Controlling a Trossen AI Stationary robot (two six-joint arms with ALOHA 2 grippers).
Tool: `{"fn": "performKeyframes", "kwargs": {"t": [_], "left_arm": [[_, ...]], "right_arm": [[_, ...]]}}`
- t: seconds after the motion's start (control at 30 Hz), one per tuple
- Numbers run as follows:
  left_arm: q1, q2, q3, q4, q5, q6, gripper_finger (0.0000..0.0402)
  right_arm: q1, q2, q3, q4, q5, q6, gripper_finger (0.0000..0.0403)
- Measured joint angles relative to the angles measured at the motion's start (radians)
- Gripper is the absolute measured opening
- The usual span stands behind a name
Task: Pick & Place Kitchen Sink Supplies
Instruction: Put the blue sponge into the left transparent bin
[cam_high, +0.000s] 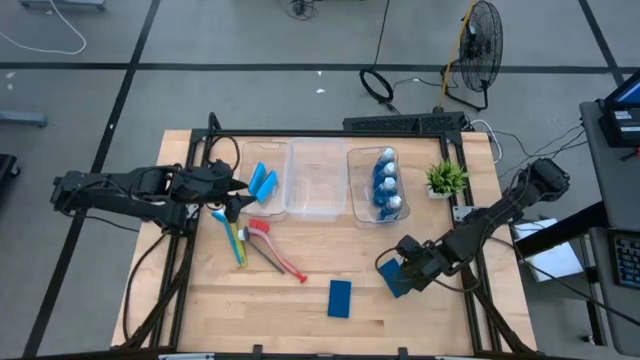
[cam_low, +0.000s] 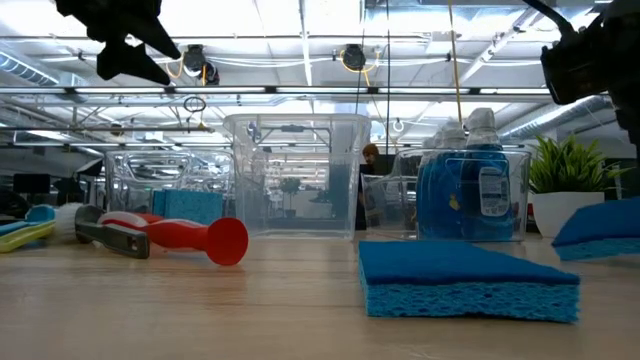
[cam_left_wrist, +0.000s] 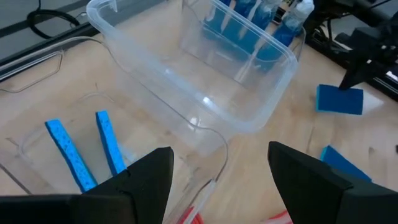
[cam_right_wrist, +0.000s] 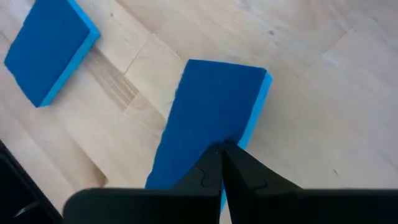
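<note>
Lifting the third sponge

Pinching one blue sponge at the bench's front right, the right hand has its fingers clamped together on it. Another sponge lies near. The left hand hovers, fingers apart, over the sponge bin. Next, I'd guess, comes letting go of the pinched sponge.

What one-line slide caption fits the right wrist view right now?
Right gripper shut on a blue sponge above the wooden table, second sponge lying nearby.
</note>
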Motion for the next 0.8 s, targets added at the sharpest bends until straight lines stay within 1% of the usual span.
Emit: {"fn": "performKeyframes", "kwargs": {"t": [0.3,0.37,0.47,0.57,0.67,0.8], "left_arm": [[0.000,0.000,0.000,0.000,0.000,0.000,0.0267],[0.000,0.000,0.000,0.000,0.000,0.000,0.0266],[0.001,0.000,0.000,0.000,0.000,0.000,0.0267],[0.001,0.000,0.000,0.001,0.000,-0.003,0.0266],[0.001,0.000,0.000,0.001,0.000,-0.007,0.0267],[0.001,0.000,0.000,0.010,0.000,-0.009,0.0267]], "right_arm": [[0.000,0.005,-0.002,0.010,-0.002,0.001,0.0000],[0.000,0.010,-0.023,0.050,-0.004,0.001,0.0000],[0.000,0.033,-0.085,0.169,-0.030,0.004,0.0000],[0.000,0.064,-0.140,0.267,-0.031,0.012,0.0000],[0.000,0.069,-0.156,0.284,-0.028,0.039,0.0000],[-0.001,0.064,-0.158,0.294,-0.028,0.011,0.0000]]}}
